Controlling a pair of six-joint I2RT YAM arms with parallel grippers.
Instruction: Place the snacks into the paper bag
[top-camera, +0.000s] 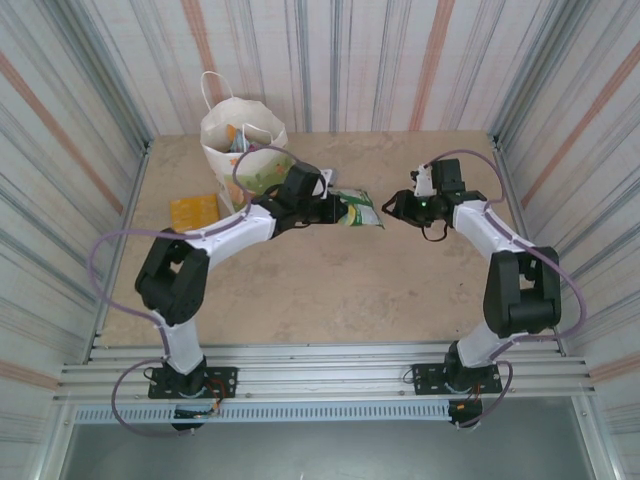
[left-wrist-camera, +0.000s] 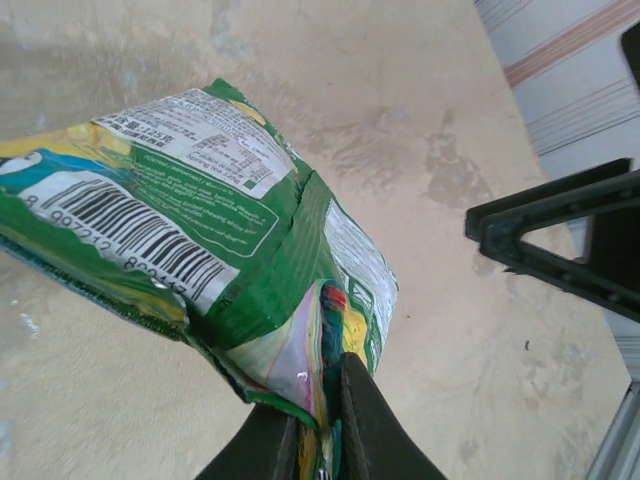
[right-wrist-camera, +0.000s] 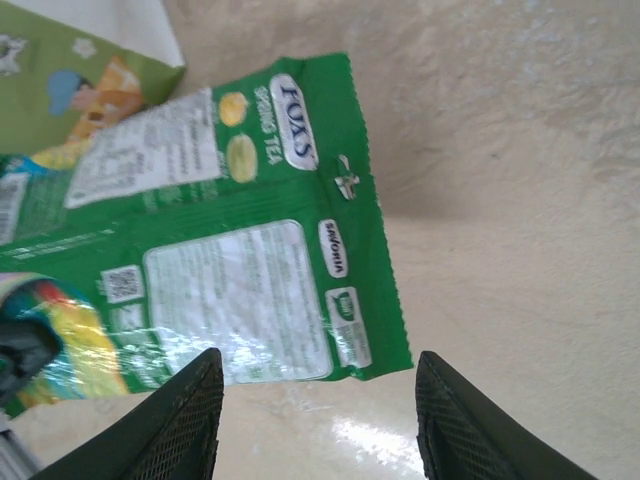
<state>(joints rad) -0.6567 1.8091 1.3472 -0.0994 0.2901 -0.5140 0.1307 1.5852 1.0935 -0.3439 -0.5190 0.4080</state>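
Seen from above, a yellow-orange packet (top-camera: 193, 211) lies flat at the far left of the table (top-camera: 330, 295), by itself. Just right of it and further back stands the white paper bag (top-camera: 240, 135), upright, its mouth open upward and its cord handle rising behind.

The left arm reaches diagonally across the front of the bag. The left gripper (top-camera: 338, 210) sits just right of the bag, its jaws closed tight on one crimped end of a green packet (top-camera: 362, 210). The left wrist camera shows the two fingers pinching that sealed edge, with the rest of the packet hanging beyond them.

The packet's long axis runs roughly left to right, pointing away from the bag and toward the right gripper (top-camera: 395, 207). That gripper is close to the packet's free end. Its jaws are apart and hold nothing, and in its wrist view the packet's edge lies just past the fingertips.

The bag lies behind and left of the held packet, and the left arm is the nearer one, so it would likely swing the packet back over the mouth.

The left arm hides the bag's lower front. Something coloured shows inside the mouth but cannot be identified. Whether the packet is fully clear of the table is hard to judge.
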